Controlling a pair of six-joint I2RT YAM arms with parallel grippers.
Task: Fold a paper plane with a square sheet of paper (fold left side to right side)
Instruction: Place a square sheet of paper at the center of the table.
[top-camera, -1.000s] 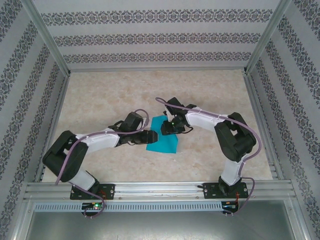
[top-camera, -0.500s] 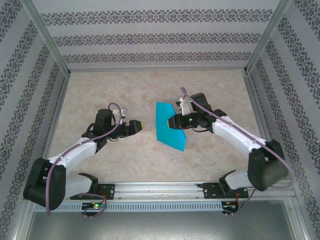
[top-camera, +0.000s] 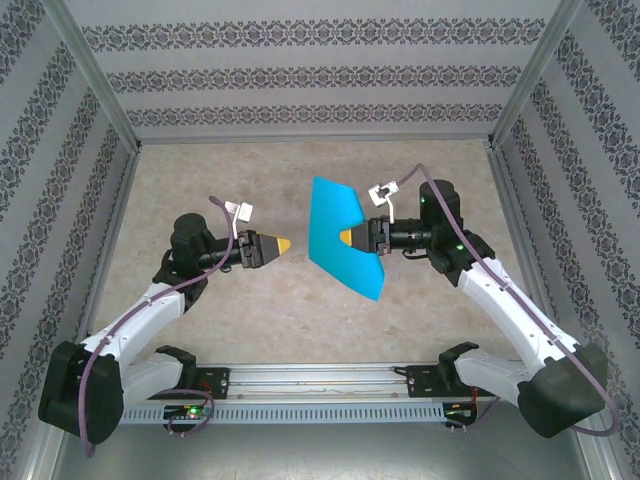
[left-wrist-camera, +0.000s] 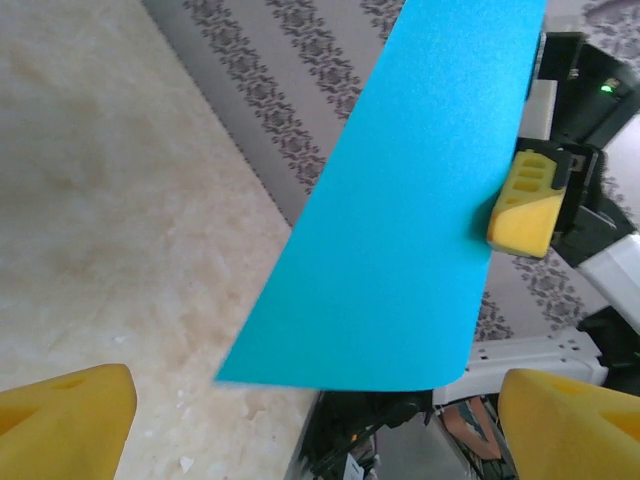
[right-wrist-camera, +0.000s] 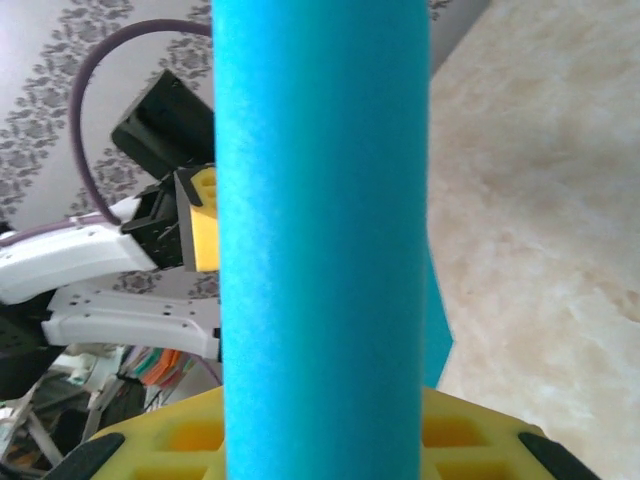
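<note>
**Right claw pinches the sheet, left claw gapes beside it**

Small white cameras sit at both wrists, and any writing on them is too small to read. The turquoise sheet (top-camera: 345, 240) is held up over the middle of the table (top-camera: 250, 170). In the top view its long edges run from 11 to 5 o'clock. Bare table lies all round it, narrowest toward 12 o'clock, out to the patterned walls (top-camera: 300, 70). The right claw (top-camera: 347, 238) reaches in from 3 o'clock and is clamped on the sheet's right edge between yellow pads (left-wrist-camera: 525, 200). The left claw (top-camera: 280, 244) sits at 9 o'clock from the sheet, apart from it, fingers spread wide with nothing between them
</note>
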